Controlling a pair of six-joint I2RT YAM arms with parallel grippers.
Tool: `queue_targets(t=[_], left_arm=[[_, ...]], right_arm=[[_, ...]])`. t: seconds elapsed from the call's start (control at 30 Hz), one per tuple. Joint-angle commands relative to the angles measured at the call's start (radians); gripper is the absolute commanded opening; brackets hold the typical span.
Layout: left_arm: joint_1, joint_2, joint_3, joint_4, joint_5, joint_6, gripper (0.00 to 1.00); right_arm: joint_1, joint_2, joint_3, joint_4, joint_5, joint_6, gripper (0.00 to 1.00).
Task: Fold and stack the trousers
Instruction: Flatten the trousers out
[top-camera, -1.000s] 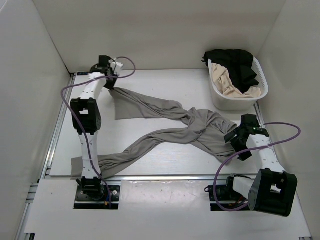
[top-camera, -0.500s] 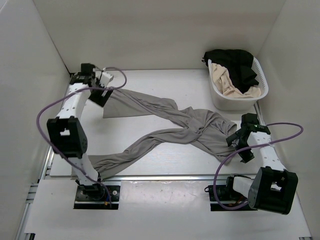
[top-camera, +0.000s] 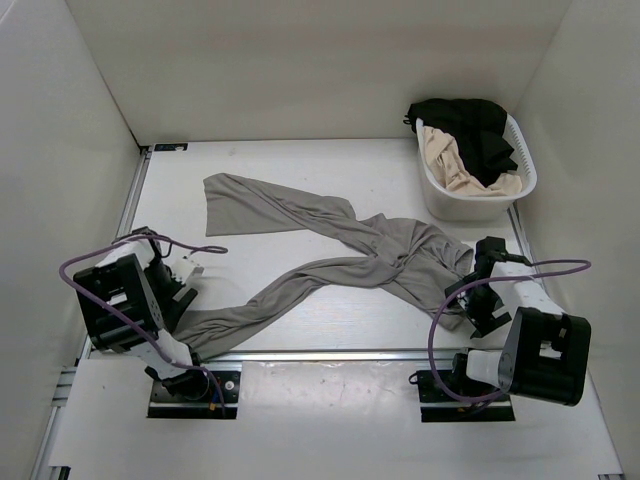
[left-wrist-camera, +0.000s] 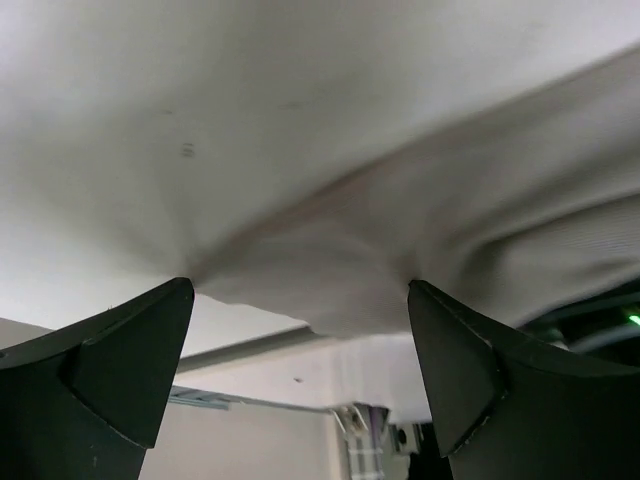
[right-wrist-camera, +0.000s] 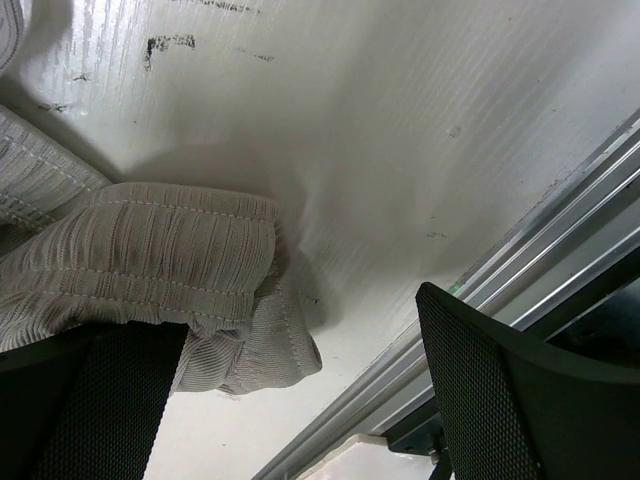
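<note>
Grey trousers (top-camera: 330, 250) laid unfolded on surface (top-camera: 280, 160); left gripper (left-wrist-camera: 300, 288) released at 8 o'clock leg; right gripper (right-wrist-camera: 290, 310) released at 4 o'clock waistband.

White table (top-camera: 300, 165), metal rail (top-camera: 330, 353) along its near edge. Grey trousers (top-camera: 400, 255) lie on it unfolded and wrinkled. The waistband is near the right side and the two legs splay leftward, one to the far left, the other reaching the near-left edge. They're twisted where the legs meet. A white basket (top-camera: 452, 205) stands in the far-right corner, just beside the trousers.
</note>
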Motion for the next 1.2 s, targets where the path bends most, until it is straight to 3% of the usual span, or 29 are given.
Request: queue_targets(t=[0.0,0.17,0.2,0.23,0.27,0.3,0.37,0.4,0.5,0.7,0.8,0.83,0.87,0.9,0.93,0.97,1.17], left_arm=[[0.024,-0.043,-0.044,0.111,-0.036,0.073,1.0],[0.045,0.015,-0.116,0.242,-0.036,0.073,1.0],[0.056,0.047,-0.116,0.242,-0.023,0.064,0.91],[0.056,0.067,-0.104,0.242,-0.014,0.053,0.7],[0.07,0.086,-0.086,0.242,-0.014,0.021,0.15],[0.079,0.125,-0.07,0.253,-0.014,0.001,0.14],[0.088,0.158,-0.024,0.253,-0.014,-0.043,0.14],[0.104,0.168,0.049,0.253,-0.005,-0.063,0.14],[0.127,0.179,0.265,0.234,0.036,-0.145,0.14],[0.116,0.305,0.711,0.138,0.06,-0.211,0.14],[0.098,0.401,0.827,0.116,0.036,-0.22,0.17],[0.098,0.438,0.839,0.107,0.026,-0.22,0.27],[0.098,0.454,0.85,0.107,0.026,-0.22,0.44],[0.085,0.468,0.85,0.107,0.015,-0.231,0.6],[0.085,0.477,0.861,0.107,0.004,-0.231,0.87],[0.076,0.489,0.861,0.107,0.004,-0.231,1.0],[0.076,0.408,0.834,0.107,0.015,-0.222,1.0]], right_arm=[[-0.003,0.017,0.008,0.035,0.007,0.01,0.97],[-0.003,0.008,-0.005,0.058,0.02,0.01,0.93],[-0.003,0.019,-0.005,0.067,0.02,0.01,0.88],[-0.003,0.019,-0.005,0.067,0.02,0.01,0.82],[-0.003,0.029,-0.005,0.067,0.02,0.01,0.75],[-0.003,0.04,-0.005,0.067,0.02,0.01,0.52],[-0.003,0.04,0.006,0.067,0.056,-0.001,0.3],[-0.003,0.04,0.037,0.04,0.076,-0.013,0.16],[-0.003,0.04,0.122,-0.041,0.186,-0.045,0.01],[-0.023,0.02,0.394,-0.14,0.285,-0.157,0.0],[-0.06,0.032,0.437,-0.161,0.285,-0.191,0.0],[-0.072,0.042,0.437,-0.161,0.285,-0.2,0.02],[-0.072,0.042,0.437,-0.146,0.267,-0.209,0.03],[-0.084,0.052,0.425,-0.146,0.252,-0.229,0.05],[-0.084,0.066,0.425,-0.131,0.23,-0.24,0.09],[-0.093,0.075,0.425,-0.12,0.2,-0.24,0.11],[-0.093,0.14,0.425,-0.1,0.124,-0.272,0.37]])
